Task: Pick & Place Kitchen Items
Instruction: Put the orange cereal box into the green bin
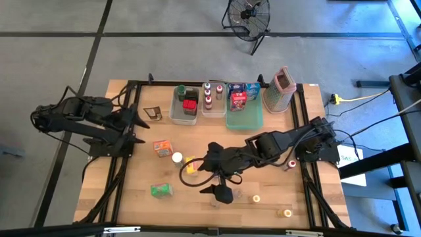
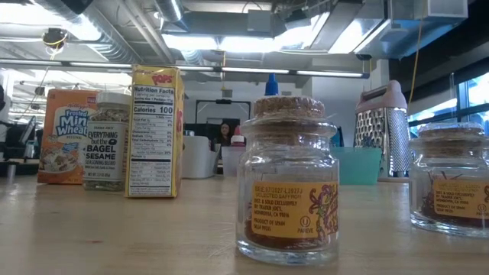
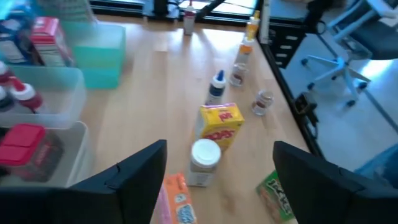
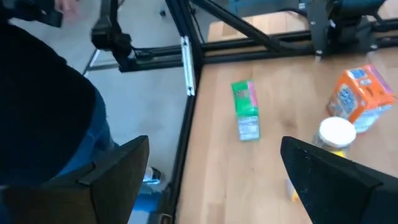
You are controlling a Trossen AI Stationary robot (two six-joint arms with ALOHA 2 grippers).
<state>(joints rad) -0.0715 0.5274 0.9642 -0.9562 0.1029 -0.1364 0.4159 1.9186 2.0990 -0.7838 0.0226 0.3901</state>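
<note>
On the wooden table's middle left lie an orange box, a white-capped jar, a yellow box and a green box. Small cork-topped jars stand near the front edge; the low view shows one close up. My left gripper hangs open at the table's left edge, pointing toward the boxes, with nothing between its fingers. My right gripper hovers open above the table's front middle, right of the green box.
At the back stand two clear tubs with a red box and spice bottles, a green tray with blue boxes, and a metal grater. A red-capped bottle stands at the right. A person in dark clothes stands beyond the front edge.
</note>
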